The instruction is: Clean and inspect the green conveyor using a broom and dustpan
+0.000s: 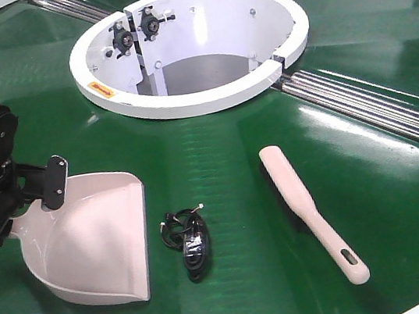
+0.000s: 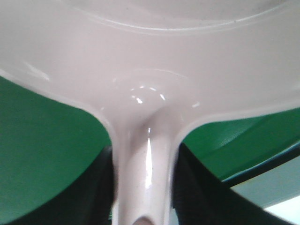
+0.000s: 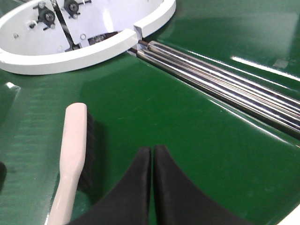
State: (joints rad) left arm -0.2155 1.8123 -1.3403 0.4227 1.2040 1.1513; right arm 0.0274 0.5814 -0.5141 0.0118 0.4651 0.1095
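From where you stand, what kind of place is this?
Most likely a factory-style or lab conveyor rig, not a home. A glossy green conveyor curves around a white central ring, with silver roller rods set into it. The broom and dustpan suggest cleaning duty.

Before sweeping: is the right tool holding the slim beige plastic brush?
No, the right tool sits shut and empty beside the slim beige plastic brush.

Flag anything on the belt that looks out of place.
A small black corded gadget lies on the green conveyor between the dustpan and the broom. It looks like stray debris, not part of the belt.
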